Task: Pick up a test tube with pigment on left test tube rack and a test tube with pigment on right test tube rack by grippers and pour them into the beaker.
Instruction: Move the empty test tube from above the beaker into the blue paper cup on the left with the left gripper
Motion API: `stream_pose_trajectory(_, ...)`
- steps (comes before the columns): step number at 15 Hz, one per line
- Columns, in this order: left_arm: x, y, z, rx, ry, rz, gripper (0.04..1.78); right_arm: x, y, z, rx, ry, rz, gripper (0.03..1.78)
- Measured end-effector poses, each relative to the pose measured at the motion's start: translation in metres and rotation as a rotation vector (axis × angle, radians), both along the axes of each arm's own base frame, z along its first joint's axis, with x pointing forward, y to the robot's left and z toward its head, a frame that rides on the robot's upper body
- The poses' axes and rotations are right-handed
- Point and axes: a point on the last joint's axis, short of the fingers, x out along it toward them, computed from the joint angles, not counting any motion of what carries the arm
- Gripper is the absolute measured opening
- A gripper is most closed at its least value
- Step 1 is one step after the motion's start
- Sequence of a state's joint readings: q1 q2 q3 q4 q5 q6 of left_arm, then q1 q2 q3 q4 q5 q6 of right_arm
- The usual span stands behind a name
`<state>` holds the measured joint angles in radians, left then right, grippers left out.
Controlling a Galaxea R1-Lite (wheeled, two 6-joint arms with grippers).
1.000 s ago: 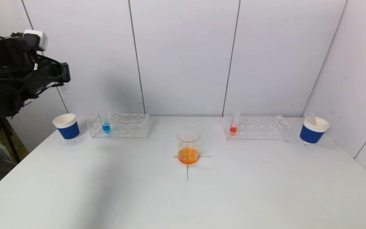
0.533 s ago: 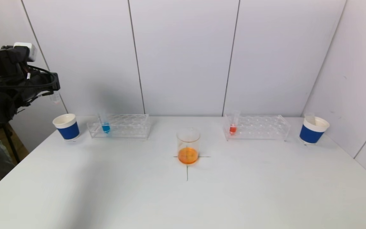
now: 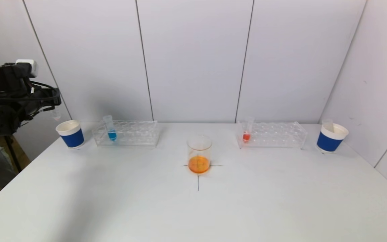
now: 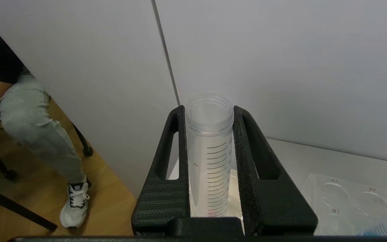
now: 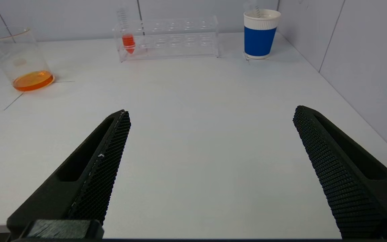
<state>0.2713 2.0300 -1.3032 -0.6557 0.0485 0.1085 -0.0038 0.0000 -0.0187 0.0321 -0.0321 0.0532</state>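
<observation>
My left gripper (image 3: 54,102) is shut on a clear, empty-looking test tube (image 4: 210,151), held in the air just above and left of the left blue paper cup (image 3: 70,133). The tube's tip (image 3: 56,116) hangs below the fingers. The glass beaker (image 3: 199,153) with orange liquid stands at the table's centre on a cross mark. The left rack (image 3: 129,132) holds a tube with blue pigment (image 3: 110,129). The right rack (image 3: 274,134) holds a tube with red pigment (image 3: 247,131). My right gripper (image 5: 211,111) is open and empty, over the near table, outside the head view.
A second blue paper cup (image 3: 331,137) with a clear tube in it stands at the far right by the wall. Walls close the back and right sides. A seated person's legs (image 4: 35,124) are beyond the table's left edge.
My left gripper has moved left and down with the clear tube, from higher up to just above the left cup. Nothing else has moved.
</observation>
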Motion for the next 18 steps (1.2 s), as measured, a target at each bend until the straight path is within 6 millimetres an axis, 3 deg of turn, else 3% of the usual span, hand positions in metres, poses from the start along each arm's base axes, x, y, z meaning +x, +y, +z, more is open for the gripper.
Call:
stream_pose_trajectory(9, 0.022, 0.007, -0.032, -0.002, -0.001, 0.000, 0.42, 0.000, 0.000, 0.000, 0.000, 0.000, 0.000, 1.76)
stream_pose_trajectory(18, 0.027, 0.008, -0.054, -0.021, 0.050, -0.002, 0.42, 0.000, 0.000, 0.000, 0.000, 0.000, 0.000, 1.76)
